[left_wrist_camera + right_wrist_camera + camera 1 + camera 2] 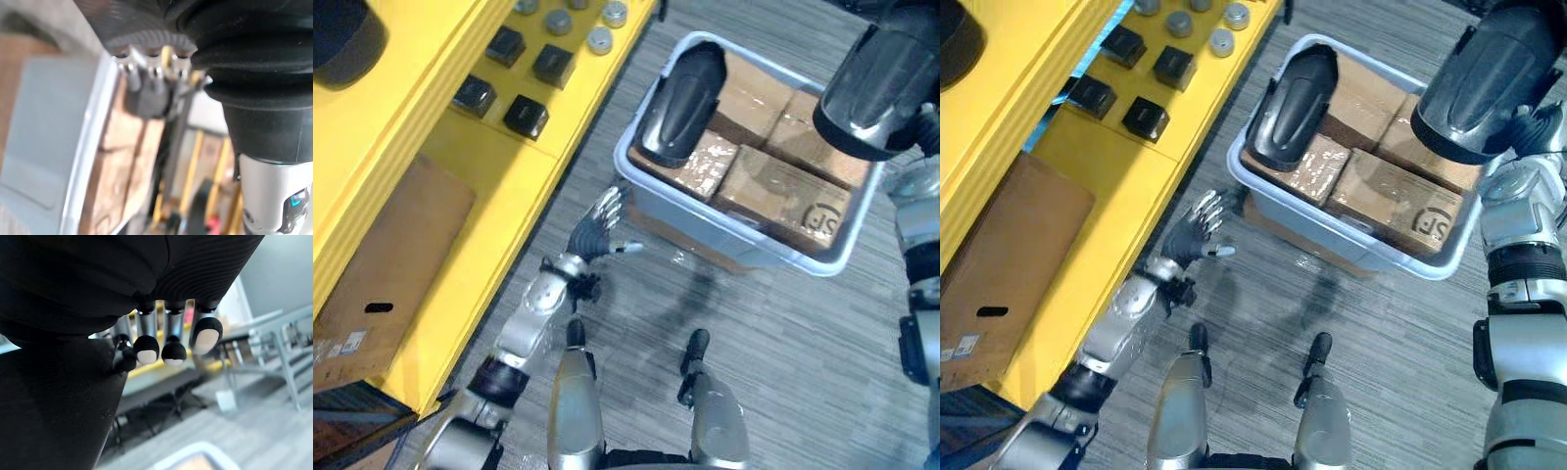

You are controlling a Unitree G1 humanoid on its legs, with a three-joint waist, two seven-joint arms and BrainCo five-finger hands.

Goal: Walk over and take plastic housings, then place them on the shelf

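While the left hand [595, 233] hangs nearest, low over the grey striped floor [783, 343], its fingers are spread and hold nothing. It sits just short of the near left corner of the bin [697, 213].

Bin: pale grey-blue plastic with smooth walls and a rounded rim, packed with taped cardboard boxes [778, 191].

On top of the boxes, at the bin's left side, lies the housing in the bin [683, 103]. It is a glossy black moulded shell, rounded and tapering. Its long axis runs roughly near to far, leaning a little right at the far end. The left hand is the closer one to it; the piece lies ahead of that hand and slightly right, across the rim.

Over the bin's right side, the right hand [146, 340] carries the held housing [876, 83], the same smooth black plastic. In the right wrist view the fingers curl down against a dark curved mass, so I judge the hand is clasped on it.

The shelf [499, 196] is yellow, flat and hard. It runs along the robot's left, on the far side of the bin from the carried piece, so placing means a swing or turn leftward. On it, going away:
- a flat cardboard sheet [386, 259]
- black square blocks [526, 117]
- grey round discs [599, 39]
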